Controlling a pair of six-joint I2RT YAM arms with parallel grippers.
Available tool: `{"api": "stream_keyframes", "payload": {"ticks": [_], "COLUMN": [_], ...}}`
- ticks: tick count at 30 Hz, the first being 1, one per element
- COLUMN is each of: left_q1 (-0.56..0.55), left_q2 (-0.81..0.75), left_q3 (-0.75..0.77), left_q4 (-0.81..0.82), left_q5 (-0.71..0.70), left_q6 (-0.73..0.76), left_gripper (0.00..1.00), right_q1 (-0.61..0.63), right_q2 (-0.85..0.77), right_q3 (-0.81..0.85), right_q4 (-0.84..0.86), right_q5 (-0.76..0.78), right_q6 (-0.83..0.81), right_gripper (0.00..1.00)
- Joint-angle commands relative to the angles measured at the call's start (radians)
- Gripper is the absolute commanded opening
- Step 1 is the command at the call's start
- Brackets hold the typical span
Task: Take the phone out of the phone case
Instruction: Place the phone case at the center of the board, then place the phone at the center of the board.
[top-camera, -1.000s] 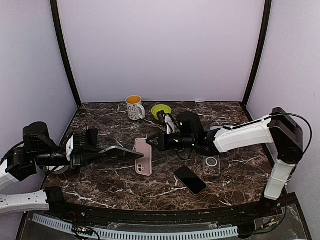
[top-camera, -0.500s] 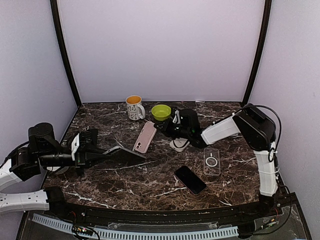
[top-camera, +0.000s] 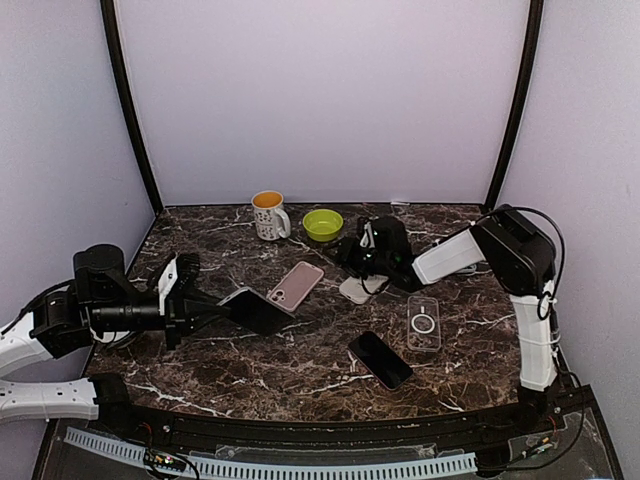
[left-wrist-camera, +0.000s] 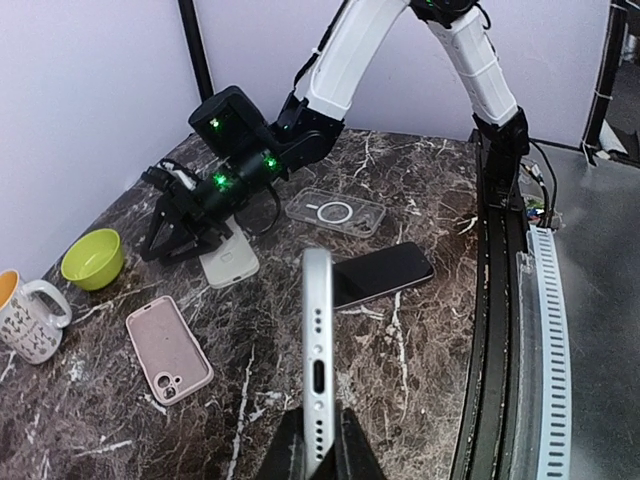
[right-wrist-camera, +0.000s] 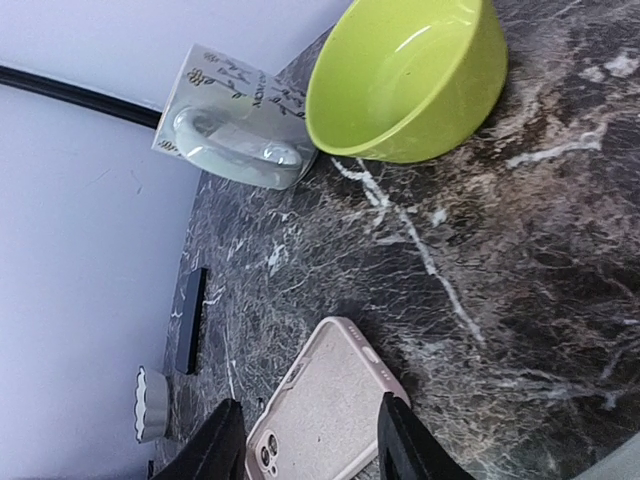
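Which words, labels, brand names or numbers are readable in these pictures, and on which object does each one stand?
No text can be read for certain.
mug: small dark print on its side, too blurred to read.
clear case: a ring mark only, no letters.
pink case, held phone, black phone, bowl: no writing visible.

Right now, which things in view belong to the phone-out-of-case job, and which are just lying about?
Job:
- phone, clamped in the left jaws
- pink case, lying apart from it

Lying about:
- mug
- green bowl
- clear case
- black phone
- beige case
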Motion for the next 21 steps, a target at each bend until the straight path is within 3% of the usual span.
{"api": "stream_keyframes", "payload": {"ticks": [1,3,4,7,12,21], "left_q1": [0.002,0.001,0.001,0.001,0.019,0.271], "left_q2": [0.029,0.062,0.085,0.132,0.217,0.374], "left_q3": [0.006,0.02,0.032,0.057,0.112,0.163], "left_q4": [0.101,0.088,0.074,0.036,-0.061,-0.151], "left_q5": [-0.062,-0.104,-0.121,-0.207,-0.276,-0.162], "left_q6": [-0.131,-0.203,-0.248,-0.322,-0.391,-0.548], "left_gripper": [0.0,0.0,0.0,0.0,0.0,0.0], "right_q1": [-0.014,-0.019,-0.02,-0.021,-0.019,-0.02], "right_q2": [-0.095,-0.127,-0.143,-0.192,-0.283,-0.441], "right_q3": [-0.004,-0.004,-0.004,-0.013,-0.074,-0.162], "right_q4": [-0.089,-0.125,-0.144,-0.192,-0.25,-0.459], "right_q5": [0.008,0.019,0.028,0.051,0.089,0.214], "right_q6": [-0.122,-0.167,-0.186,-0.234,-0.284,-0.328], "right_gripper": [0.51,0.55,0.63,0.75,0.78,0.84]}}
